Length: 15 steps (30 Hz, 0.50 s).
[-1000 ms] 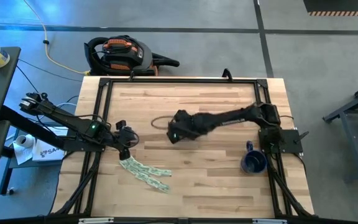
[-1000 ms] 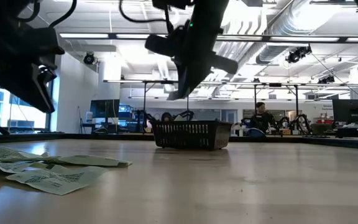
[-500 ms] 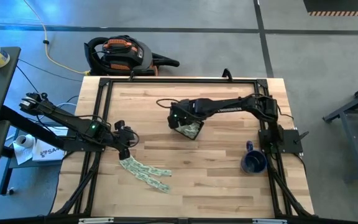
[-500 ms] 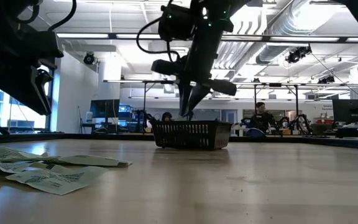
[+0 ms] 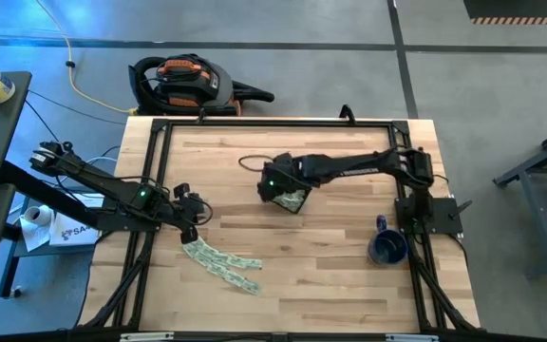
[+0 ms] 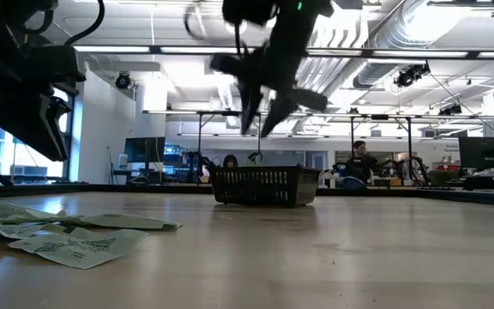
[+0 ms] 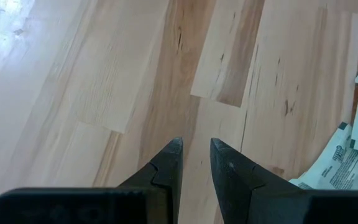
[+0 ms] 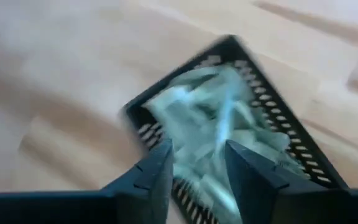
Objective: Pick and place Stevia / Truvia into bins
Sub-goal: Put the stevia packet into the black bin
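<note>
Sachets in the basket: small flat pale green and white paper sachets lie heaped inside, which I judge is where the task wants them.

Basket: the small dark slatted rectangular basket sits near the middle of the wooden table, within reach of both my arms.

My right pincer: my right gripper hangs just above the basket with its fingers apart and nothing between them; standing over the opening lets a sachet fall inside rather than on the wood.

Sachets left: a loose spread of the same sachets lies flat on the table, well apart from the basket, toward the left front; these remain to be moved.

My left pincer: my left gripper hovers over bare wood just beside that spread, its fingers a narrow gap apart and empty, placed, I judge, for the next pick.

Outward: a dark blue mug stands at the right edge, no part of this job.
</note>
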### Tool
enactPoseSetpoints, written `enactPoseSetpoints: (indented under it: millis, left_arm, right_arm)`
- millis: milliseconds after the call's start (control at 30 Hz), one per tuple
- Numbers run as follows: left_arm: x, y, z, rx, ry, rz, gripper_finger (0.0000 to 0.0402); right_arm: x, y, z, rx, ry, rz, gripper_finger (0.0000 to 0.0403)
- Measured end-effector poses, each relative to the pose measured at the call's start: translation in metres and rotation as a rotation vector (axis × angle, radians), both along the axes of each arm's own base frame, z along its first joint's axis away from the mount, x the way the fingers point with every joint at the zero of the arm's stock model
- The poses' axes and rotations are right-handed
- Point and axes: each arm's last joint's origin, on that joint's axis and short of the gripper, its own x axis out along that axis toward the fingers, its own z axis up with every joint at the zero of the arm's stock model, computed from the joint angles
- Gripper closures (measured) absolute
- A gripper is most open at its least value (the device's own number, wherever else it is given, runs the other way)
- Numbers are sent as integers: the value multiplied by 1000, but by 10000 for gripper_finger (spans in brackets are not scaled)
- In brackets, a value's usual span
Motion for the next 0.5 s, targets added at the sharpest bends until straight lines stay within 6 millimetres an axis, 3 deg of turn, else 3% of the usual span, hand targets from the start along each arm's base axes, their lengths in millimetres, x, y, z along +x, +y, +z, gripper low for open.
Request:
enactPoseSetpoints:
  millis: [133, 233, 367, 500]
  left_arm:
    - [1, -1, 1, -5, -17, -2, 286]
    - [2, -1, 2, -2, -27, -11, 286]
    - [5, -2, 3, -3, -52, -22, 286]
    - [5, -2, 3, -4, -55, -22, 286]
  right_arm:
    - [6, 44, 9, 5, -45, 429, 247]
    - [11, 83, 1, 66, -83, 656, 243]
    - [24, 123, -30, 47, -110, 791, 242]
    - [40, 144, -56, 30, -198, 863, 237]
